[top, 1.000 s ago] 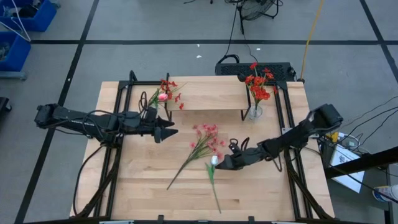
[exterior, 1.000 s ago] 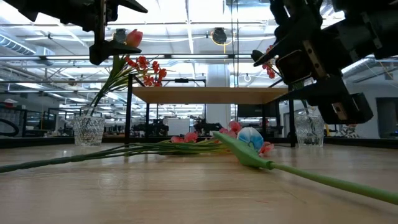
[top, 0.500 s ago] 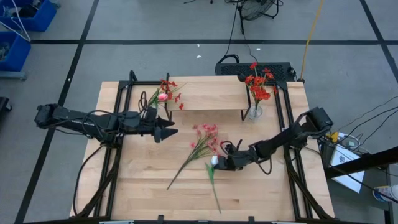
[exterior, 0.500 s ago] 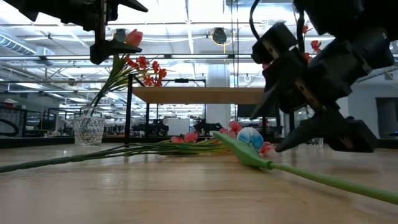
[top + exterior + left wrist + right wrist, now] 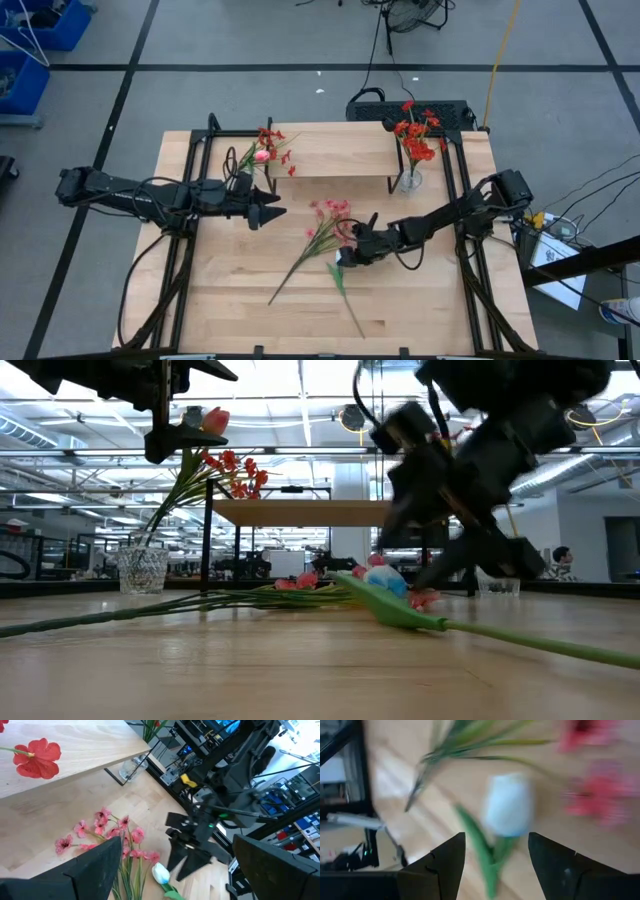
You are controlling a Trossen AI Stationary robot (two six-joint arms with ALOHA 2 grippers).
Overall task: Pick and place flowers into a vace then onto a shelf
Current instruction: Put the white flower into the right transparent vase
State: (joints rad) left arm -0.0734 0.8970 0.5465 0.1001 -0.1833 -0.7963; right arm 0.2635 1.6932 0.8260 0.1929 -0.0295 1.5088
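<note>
Beside the shelf (image 5: 325,150), two glass vases (image 5: 408,182) hold red flowers (image 5: 416,132). On the table (image 5: 230,290), the white tulip (image 5: 160,873) lies just ahead of the right gripper (image 5: 345,255), whose jaws gape, gripping nothing. Left gripper (image 5: 272,212) waits, fingers spread.

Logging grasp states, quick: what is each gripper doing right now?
Left gripper: open, empty.
Right gripper: open, fingers just short of the white tulip, not gripping.
</note>
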